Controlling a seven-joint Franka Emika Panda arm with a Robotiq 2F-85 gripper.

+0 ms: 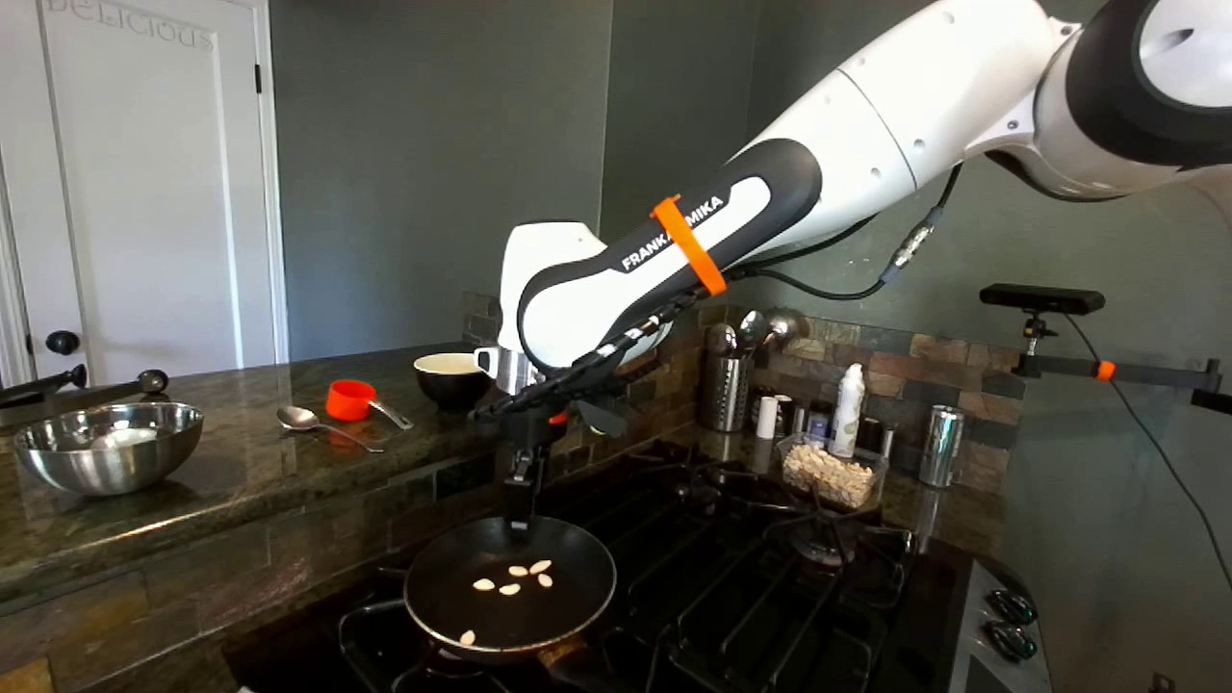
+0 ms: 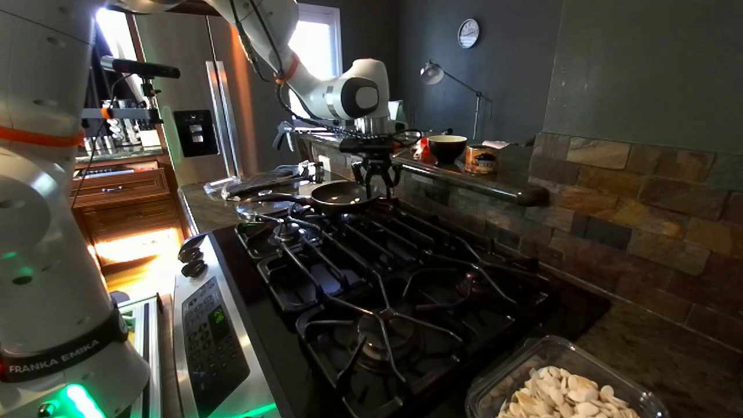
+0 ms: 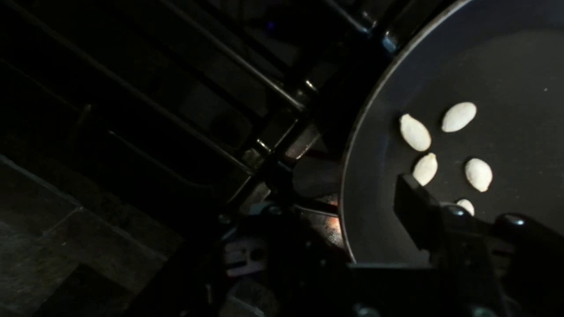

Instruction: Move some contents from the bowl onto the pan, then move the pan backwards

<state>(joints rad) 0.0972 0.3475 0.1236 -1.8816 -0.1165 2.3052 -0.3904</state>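
The dark frying pan sits on the stove in both exterior views (image 1: 452,568) (image 2: 336,194) and fills the right of the wrist view (image 3: 511,88). Several pale seeds, the contents, lie spread in it (image 1: 510,589) (image 3: 416,133). The bowl, a clear plastic tub of pale seeds, stands at the stove's end in both exterior views (image 1: 881,486) (image 2: 505,371). My gripper (image 1: 520,510) (image 2: 382,188) is open and empty at the pan's rim opposite the handle. In the wrist view (image 3: 337,209), one finger is over the pan's inside and one outside the rim. Whether they touch it is unclear.
Black grates (image 2: 383,313) surround the pan. A raised stone ledge (image 1: 231,481) runs beside it, with a steel bowl (image 1: 111,448), spoon (image 1: 327,423), red cup (image 1: 349,399), dark bowl (image 1: 452,380) and can (image 2: 482,159). The pan handle (image 2: 284,198) points away from the wall.
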